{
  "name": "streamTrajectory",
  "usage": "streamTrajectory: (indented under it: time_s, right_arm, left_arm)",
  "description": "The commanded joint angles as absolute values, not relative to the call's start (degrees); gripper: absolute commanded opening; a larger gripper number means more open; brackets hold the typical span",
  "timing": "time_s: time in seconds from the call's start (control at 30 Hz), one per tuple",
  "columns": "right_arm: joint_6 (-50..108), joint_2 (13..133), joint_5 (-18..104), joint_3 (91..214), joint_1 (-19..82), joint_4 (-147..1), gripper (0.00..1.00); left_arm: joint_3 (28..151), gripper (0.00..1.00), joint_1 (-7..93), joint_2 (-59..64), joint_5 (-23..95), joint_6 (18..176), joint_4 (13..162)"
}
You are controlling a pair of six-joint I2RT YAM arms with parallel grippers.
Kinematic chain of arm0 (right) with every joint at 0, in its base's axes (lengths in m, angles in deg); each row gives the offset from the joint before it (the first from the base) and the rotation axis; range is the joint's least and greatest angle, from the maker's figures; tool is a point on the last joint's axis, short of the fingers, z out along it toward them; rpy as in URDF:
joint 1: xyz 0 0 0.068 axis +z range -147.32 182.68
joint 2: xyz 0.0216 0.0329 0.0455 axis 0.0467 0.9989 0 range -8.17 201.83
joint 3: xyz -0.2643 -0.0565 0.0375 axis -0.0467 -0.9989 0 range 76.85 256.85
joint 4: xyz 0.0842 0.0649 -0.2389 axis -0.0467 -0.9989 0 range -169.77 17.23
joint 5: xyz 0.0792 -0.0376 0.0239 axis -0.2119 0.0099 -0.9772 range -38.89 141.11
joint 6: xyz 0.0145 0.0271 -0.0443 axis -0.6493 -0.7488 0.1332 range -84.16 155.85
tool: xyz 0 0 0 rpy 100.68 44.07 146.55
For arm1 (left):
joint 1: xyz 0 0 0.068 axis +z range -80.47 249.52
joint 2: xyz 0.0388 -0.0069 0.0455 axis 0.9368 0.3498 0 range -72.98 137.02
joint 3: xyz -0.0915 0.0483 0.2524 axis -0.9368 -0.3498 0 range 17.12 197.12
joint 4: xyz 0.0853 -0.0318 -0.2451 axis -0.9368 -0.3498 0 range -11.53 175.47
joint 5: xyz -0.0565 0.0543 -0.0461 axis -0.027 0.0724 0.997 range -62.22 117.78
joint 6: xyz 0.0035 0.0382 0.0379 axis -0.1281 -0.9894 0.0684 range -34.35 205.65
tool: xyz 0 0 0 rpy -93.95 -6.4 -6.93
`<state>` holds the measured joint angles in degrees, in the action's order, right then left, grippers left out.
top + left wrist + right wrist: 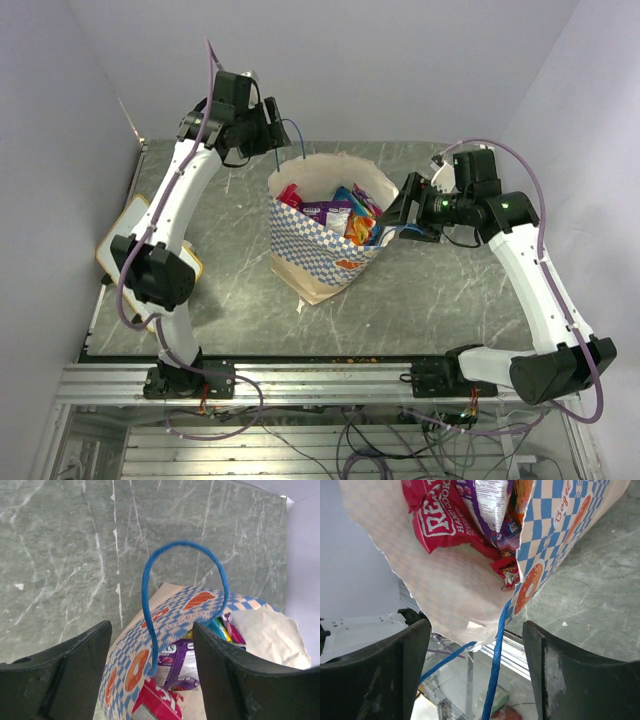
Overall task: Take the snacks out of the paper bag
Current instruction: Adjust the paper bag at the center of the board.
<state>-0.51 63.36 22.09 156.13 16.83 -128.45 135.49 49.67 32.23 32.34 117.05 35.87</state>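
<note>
The left tool (151,628) stands spread around one blue cord handle (185,544) and the right tool (476,624) spread around the opposite handle (496,665) (neither cord is pinched), flanking the paper bag (320,252), which stands mid-table (455,295) with the snacks (345,212) inside.

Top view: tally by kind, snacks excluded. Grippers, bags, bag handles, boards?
Grippers: 2 (left gripper, right gripper)
Paper bag: 1
Blue cord handles: 2
Yellow-framed board: 1
Total: 6
</note>
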Motion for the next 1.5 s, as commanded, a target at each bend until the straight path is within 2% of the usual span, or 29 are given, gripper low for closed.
streamTrajectory:
  time_s: [0.0, 0.1, 0.2, 0.33, 0.43, 0.5, 0.67, 0.83, 1.0, 1.23, 1.33, 1.47]
  right_arm:
    - [3.06, 61.60, 22.77, 158.01, 16.45, -129.24, 0.67]
    - [3.13, 60.27, 21.89, 156.75, 16.43, -128.62, 0.55]
    - [5.12, 60.73, 22.32, 157.86, 16.45, -130.10, 0.51]
    - [7.74, 62.24, 22.14, 160.49, 16.45, -131.37, 0.46]
    - [8.39, 62.79, 20.23, 160.31, 16.41, -131.03, 0.37]
    - [9.35, 63.11, 18.62, 160.37, 16.44, -130.79, 0.28]
    - [11.43, 64.49, 16.46, 161.69, 16.45, -131.21, 0.15]
    - [12.43, 65.84, 12.29, 162.80, 16.58, -130.24, 0.00]
    - [13.17, 66.78, 10.62, 164.66, 19.83, -127.24, 0.00]
    - [10.56, 73.13, 18.94, 168.51, 33.27, -121.78, 0.00]
    - [10.76, 75.87, 20.58, 170.69, 34.71, -121.40, 0.00]
    - [11.22, 76.45, 21.98, 169.82, 34.85, -121.57, 0.00]
  left_arm:
    - [138.97, 0.72, 51.24, 35.28, 40.58, 120.95, 38.56]
    - [139.11, 0.62, 51.33, 36.84, 43.08, 122.80, 41.46]
    - [140.29, 0.55, 51.33, 37.95, 44.60, 123.29, 43.25]
    - [142.38, 0.38, 51.42, 38.59, 45.78, 122.67, 44.65]
    - [142.94, 0.31, 51.63, 38.31, 45.92, 122.06, 46.67]
    - [143.35, 0.23, 52.04, 38.29, 46.52, 122.16, 47.85]
    - [144.39, 0.07, 52.81, 38.29, 48.51, 123.09, 51.44]
    - [145.62, 0.07, 53.45, 38.04, 49.80, 124.54, 53.73]
    - [146.41, 0.07, 54.50, 37.21, 52.10, 126.80, 58.35]
    - [151.30, 0.07, 56.16, 39.71, 57.10, 132.21, 67.53]
    - [152.23, 0.07, 56.33, 39.65, 60.22, 134.57, 71.62]
    - [146.89, 0.07, 56.30, 35.95, 61.45, 136.04, 75.39]
